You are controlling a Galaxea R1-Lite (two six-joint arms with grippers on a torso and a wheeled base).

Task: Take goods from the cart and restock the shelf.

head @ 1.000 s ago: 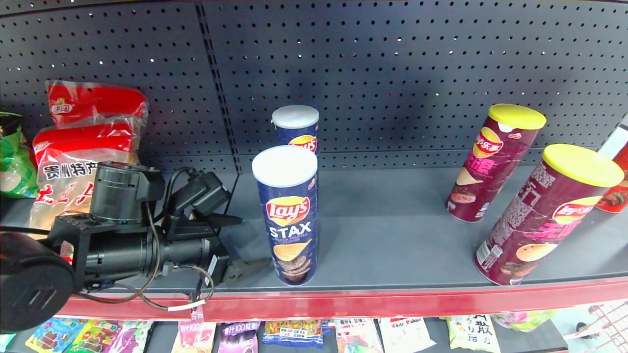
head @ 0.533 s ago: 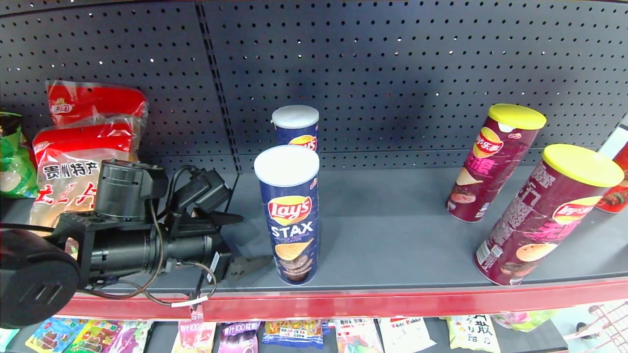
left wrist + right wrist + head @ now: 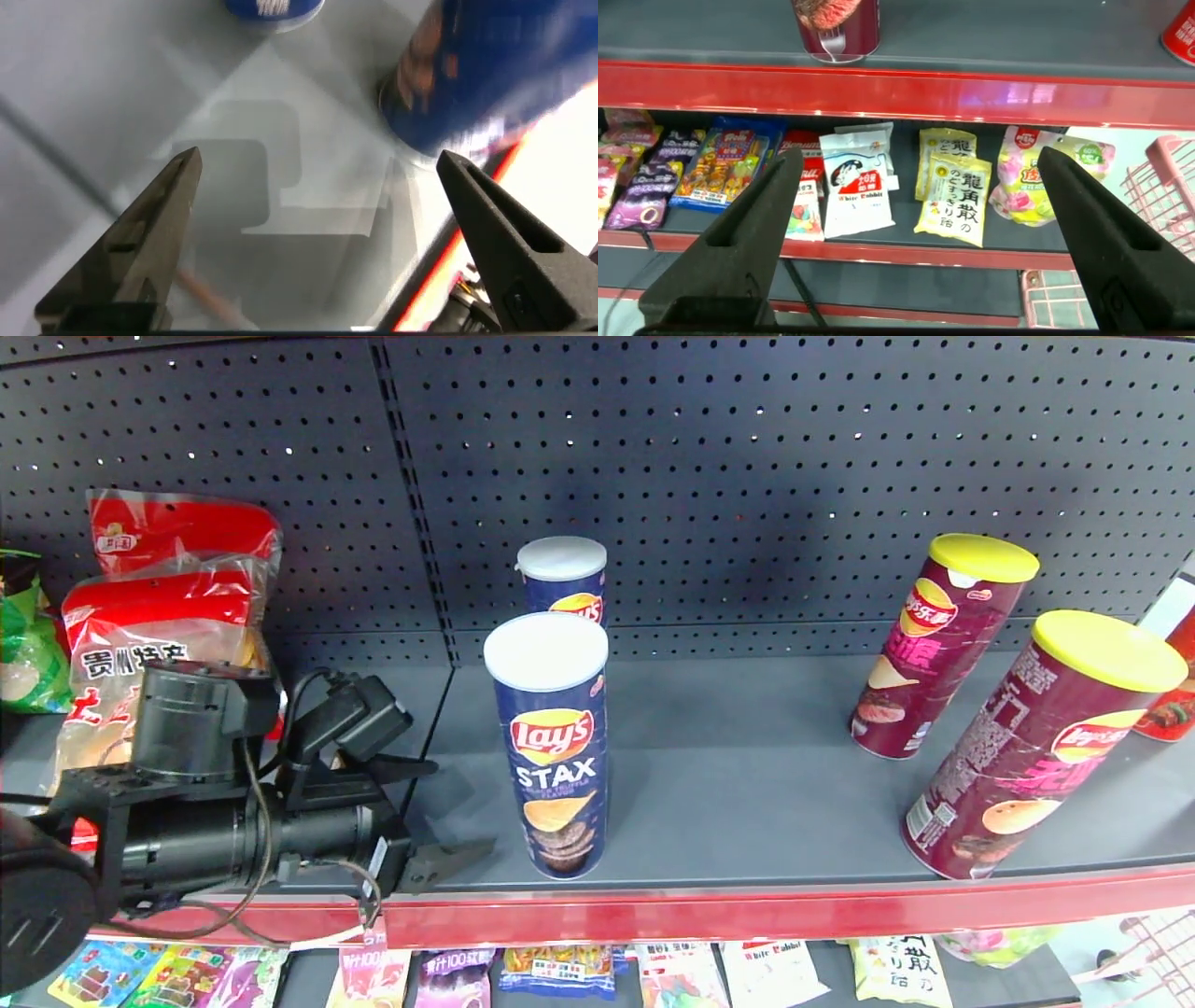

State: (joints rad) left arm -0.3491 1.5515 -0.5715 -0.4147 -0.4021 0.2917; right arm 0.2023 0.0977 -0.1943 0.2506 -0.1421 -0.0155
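Dark pegboard (image 3: 747, 476) backs a grey shelf (image 3: 747, 784) w/ red front lip (image 3: 747, 905); both claws apart, nothing held.
Front blue chip can (image 3: 551, 747) stands upright at frame centre near the lip, w/ a 2nd blue can (image 3: 563, 574) right behind it by the pegboard. Left claw (image 3: 464, 807) sits lower left of centre, just beside the front can & not gripping it; the wrist view has its fingers (image 3: 149, 243) spread over bare shelf, can base off past one tip. Two maroon cans, yellow lids, at right: rear one (image 3: 943, 644), front one (image 3: 1046, 747). Red snack bags (image 3: 168, 607) at far left. Right claw (image 3: 915, 163) hangs wide apart facing the lower shelf's packets (image 3: 859, 177), w/ a pink wire cart (image 3: 1167, 187) at right edge.
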